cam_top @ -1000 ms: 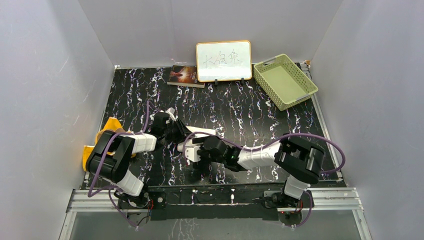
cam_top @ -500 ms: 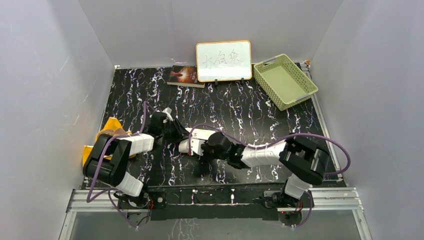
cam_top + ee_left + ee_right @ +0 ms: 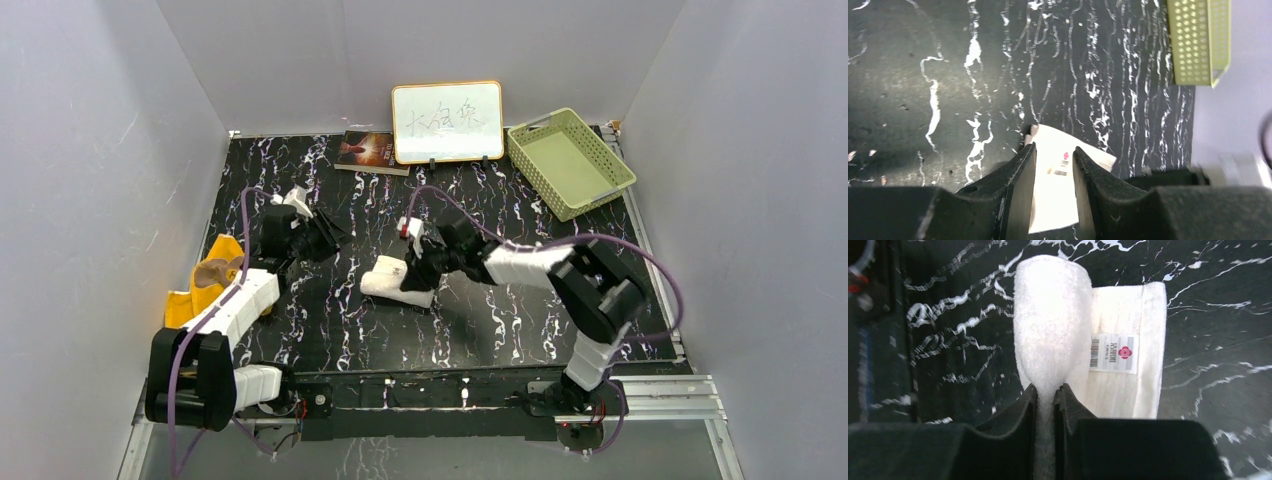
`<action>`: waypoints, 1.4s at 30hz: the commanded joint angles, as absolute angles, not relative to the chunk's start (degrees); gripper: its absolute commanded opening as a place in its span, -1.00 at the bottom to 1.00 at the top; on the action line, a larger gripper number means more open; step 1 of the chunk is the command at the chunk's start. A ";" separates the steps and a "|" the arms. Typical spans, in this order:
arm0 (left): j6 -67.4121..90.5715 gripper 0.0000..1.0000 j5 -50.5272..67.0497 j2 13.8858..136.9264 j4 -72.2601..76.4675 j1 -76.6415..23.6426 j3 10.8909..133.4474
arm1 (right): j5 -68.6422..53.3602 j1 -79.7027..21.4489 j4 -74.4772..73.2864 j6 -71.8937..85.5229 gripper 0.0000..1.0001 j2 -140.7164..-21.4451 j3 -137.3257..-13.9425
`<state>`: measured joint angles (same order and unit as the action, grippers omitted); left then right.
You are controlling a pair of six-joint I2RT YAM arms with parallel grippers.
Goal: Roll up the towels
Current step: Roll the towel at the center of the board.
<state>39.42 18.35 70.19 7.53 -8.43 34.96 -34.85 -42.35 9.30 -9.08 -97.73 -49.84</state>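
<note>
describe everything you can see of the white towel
The cream-white towel is soft, looped terry cloth, partly rolled. A plump rounded fold sits beside a flatter layer that carries a white label with a red flower mark and a barcode. The right gripper is shut on the end of the plump fold, pinching it thin between its black fingers. The towel lies on the black marbled table, a little left of centre.

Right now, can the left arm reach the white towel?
Probably yes. The left gripper is open and faces the white towel, with only bare table between them. But the right gripper is clamped on it.
</note>
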 commanded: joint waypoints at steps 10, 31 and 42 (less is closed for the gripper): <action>41.91 -0.37 28.63 71.62 12.97 -16.80 34.68 | -64.18 -32.58 22.20 27.85 -0.88 -117.24 -59.88; 47.01 -0.45 23.83 90.21 28.57 -21.04 29.83 | -50.19 -31.63 10.36 18.56 0.97 -111.43 -63.69; 45.19 -0.46 21.51 90.97 26.67 -22.19 30.24 | -5.15 -31.23 49.81 21.95 0.96 -81.95 -38.53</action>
